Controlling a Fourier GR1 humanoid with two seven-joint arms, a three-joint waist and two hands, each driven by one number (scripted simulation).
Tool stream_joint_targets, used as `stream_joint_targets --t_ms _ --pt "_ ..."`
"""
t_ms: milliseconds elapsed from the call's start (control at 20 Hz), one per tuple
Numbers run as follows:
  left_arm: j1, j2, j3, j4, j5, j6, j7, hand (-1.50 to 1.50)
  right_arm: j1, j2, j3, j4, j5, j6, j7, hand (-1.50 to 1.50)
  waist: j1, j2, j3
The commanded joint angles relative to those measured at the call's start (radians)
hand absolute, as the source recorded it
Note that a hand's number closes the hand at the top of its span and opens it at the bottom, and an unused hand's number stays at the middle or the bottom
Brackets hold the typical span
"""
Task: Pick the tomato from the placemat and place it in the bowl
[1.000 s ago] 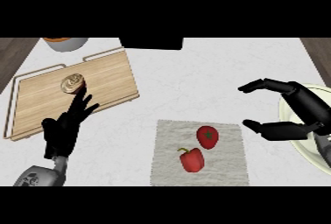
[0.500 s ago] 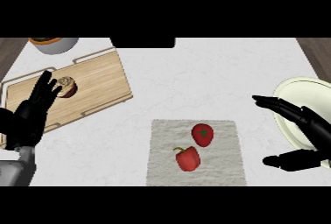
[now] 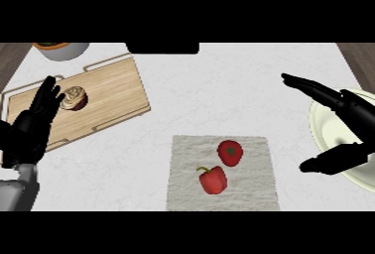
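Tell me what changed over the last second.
The left hand swung from over the cutting board out to the view's left edge. The right hand drew back over the bowl, fingers open. Nothing was grasped. Tomato and red pepper stayed on the placemat.

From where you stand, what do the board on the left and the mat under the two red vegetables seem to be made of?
The cutting board looks like pale wood: visible grain, matte finish. The placemat looks like grey-white woven cloth, judging by its rough, nubbly texture, though that is less certain.
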Motion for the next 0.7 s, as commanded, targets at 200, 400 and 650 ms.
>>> stream_joint_targets --t_ms 200,400,650 --pt "-0.062 -0.014 -0.010 0.011 -0.038 0.010 0.041 0.00 -0.307 0.000 0.135 0.041 0.083 0.219 0.274 -1.50 0.025 0.004 -0.001" --pt "-0.047 -0.028 0.007 0.054 -0.029 -0.019 -0.013 0.00 -0.357 0.070 0.226 0.126 0.158 0.292 0.320 -1.50 0.017 0.005 -0.001" --pt "-0.021 -0.035 -0.002 0.016 -0.041 -0.028 0.005 0.00 -0.391 0.153 0.304 0.216 0.200 0.397 0.352 -1.50 0.014 0.004 0.000"
